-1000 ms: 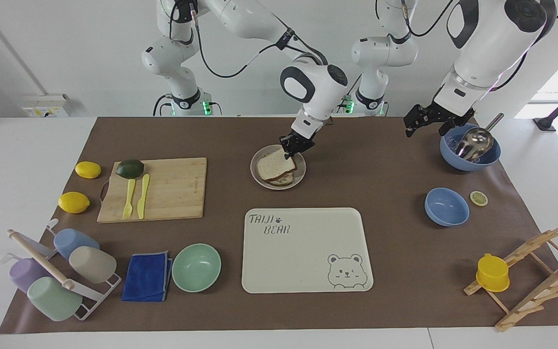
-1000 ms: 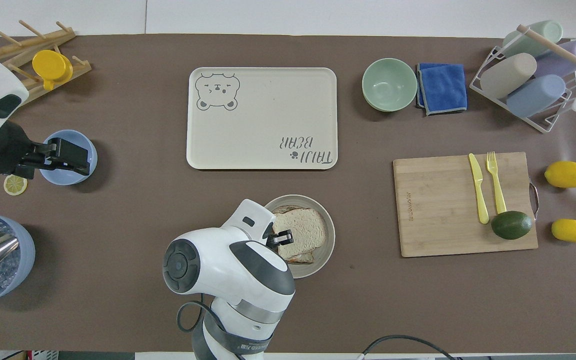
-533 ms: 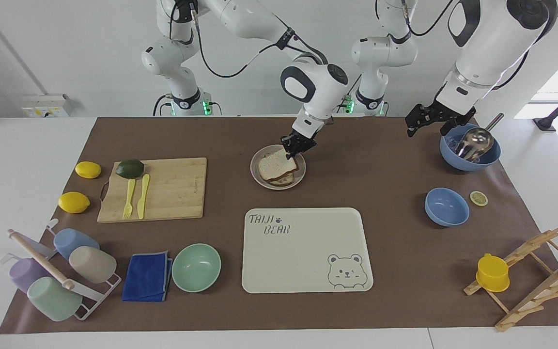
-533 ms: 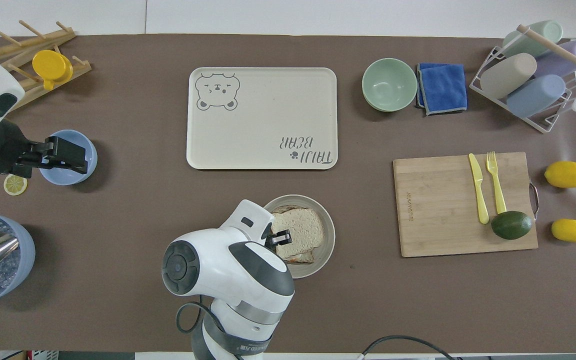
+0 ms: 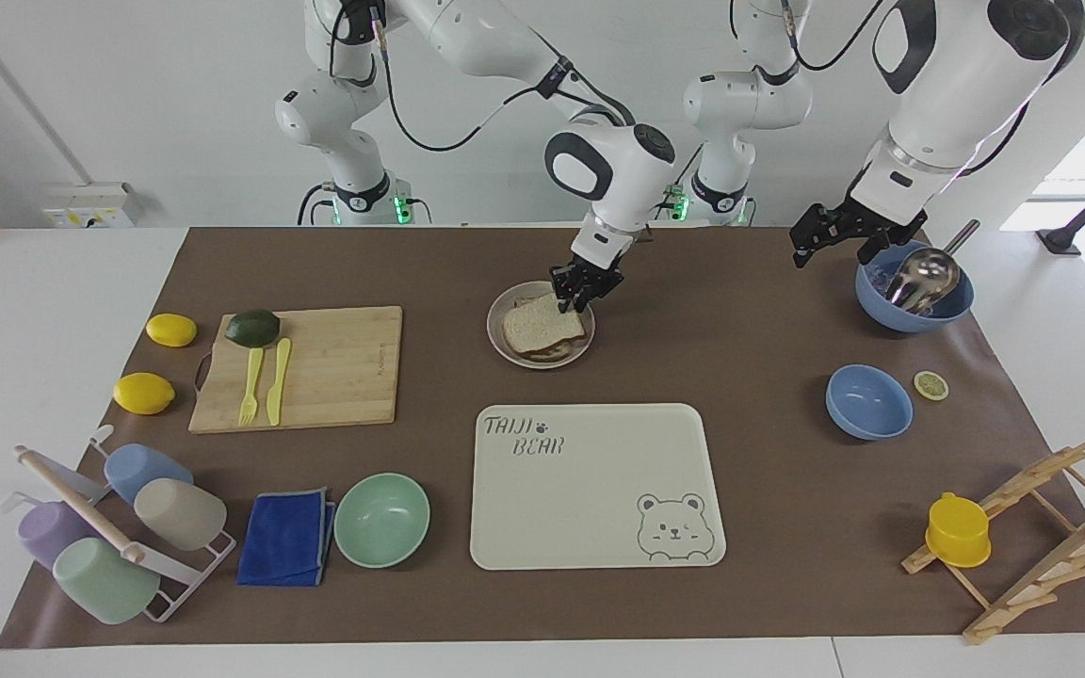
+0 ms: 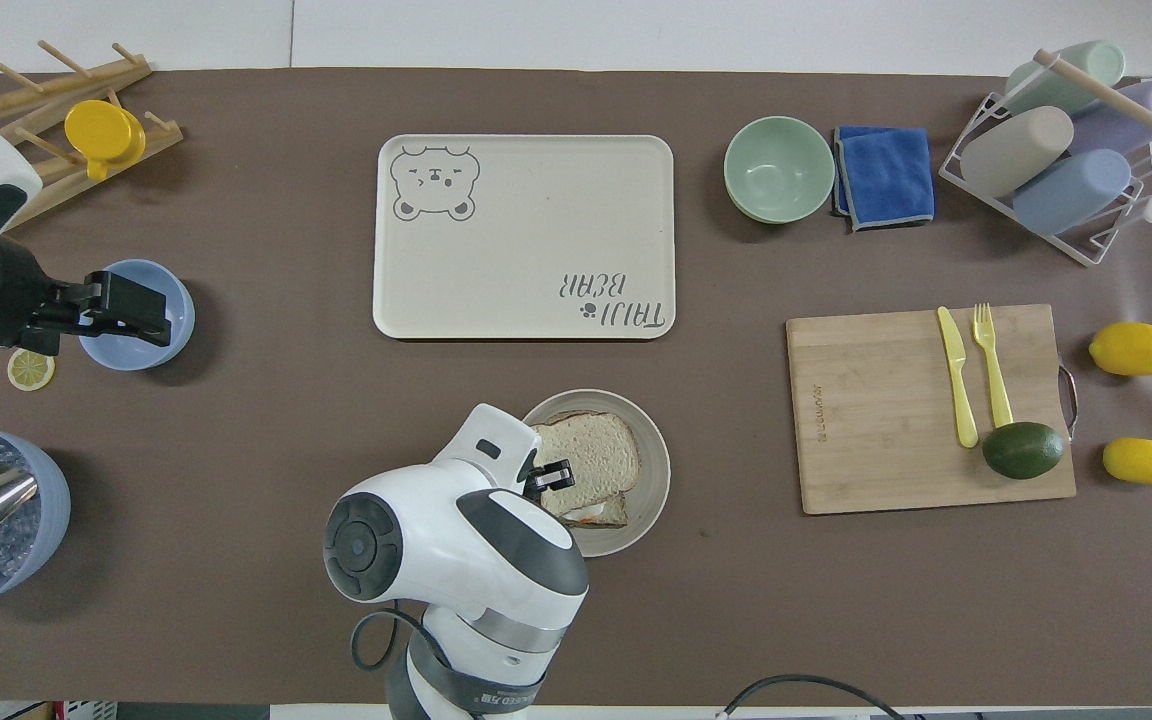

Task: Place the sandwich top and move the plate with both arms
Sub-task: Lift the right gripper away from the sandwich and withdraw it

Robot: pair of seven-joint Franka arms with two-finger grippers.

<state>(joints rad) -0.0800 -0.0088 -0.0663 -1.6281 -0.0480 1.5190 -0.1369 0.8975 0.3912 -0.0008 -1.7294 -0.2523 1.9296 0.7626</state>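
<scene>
On the plate point(image 5: 499, 346), the sandwich top point(image 5: 539, 325) hides most filling beneath.

My right arm reaches from its base down toward the middle of the counter point(image 5: 750, 311), forearm angled steeply, wrist bent downward. Its right claw point(image 5: 583, 290) points down at the counter's centre; I cannot confirm its finger spacing. My left arm waits raised at its own end of the counter, its left claw point(image 5: 834, 240) spread wide, angled downward.
</scene>
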